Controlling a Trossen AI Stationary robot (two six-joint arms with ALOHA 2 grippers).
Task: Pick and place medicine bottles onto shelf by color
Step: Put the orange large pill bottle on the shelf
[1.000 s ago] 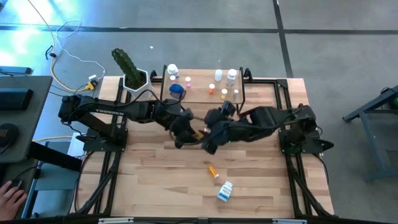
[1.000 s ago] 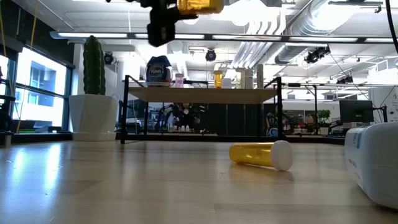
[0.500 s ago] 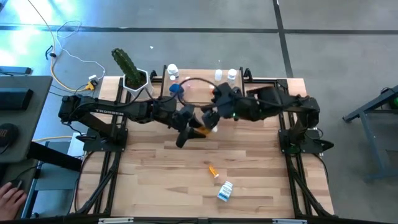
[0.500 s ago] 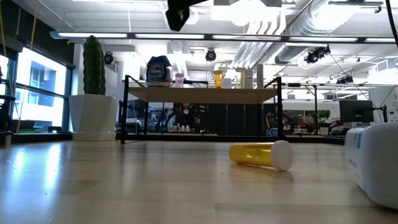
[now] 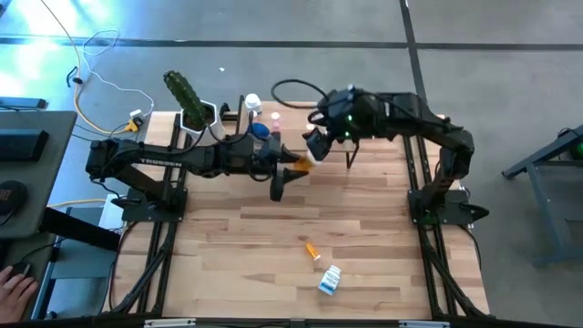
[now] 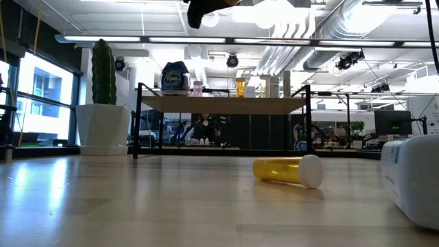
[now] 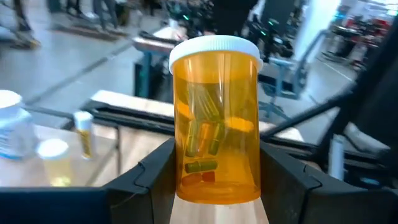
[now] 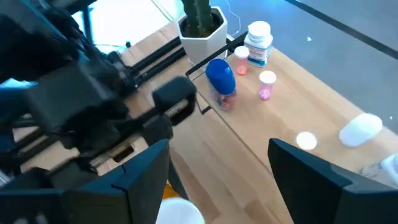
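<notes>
- An orange bottle (image 7: 216, 118) with a white cap is clamped upright between the two fingers of the left gripper (image 5: 290, 168), which is held in the air just in front of the shelf (image 5: 364, 153).
- The right gripper (image 5: 314, 146) is seen above the shelf with its jaws spread apart and nothing between them.
- On the shelf top, a blue-capped bottle (image 8: 220, 81), a white bottle (image 8: 258, 42) and small pinkish vials (image 8: 267, 85) are seen standing.
- A second orange bottle (image 5: 312, 250) is left lying on its side on the table (image 5: 228, 255), and a white bottle with blue label (image 5: 330, 280) lies near it.
- A potted cactus (image 5: 189, 98) is placed beside the shelf's left end.
</notes>
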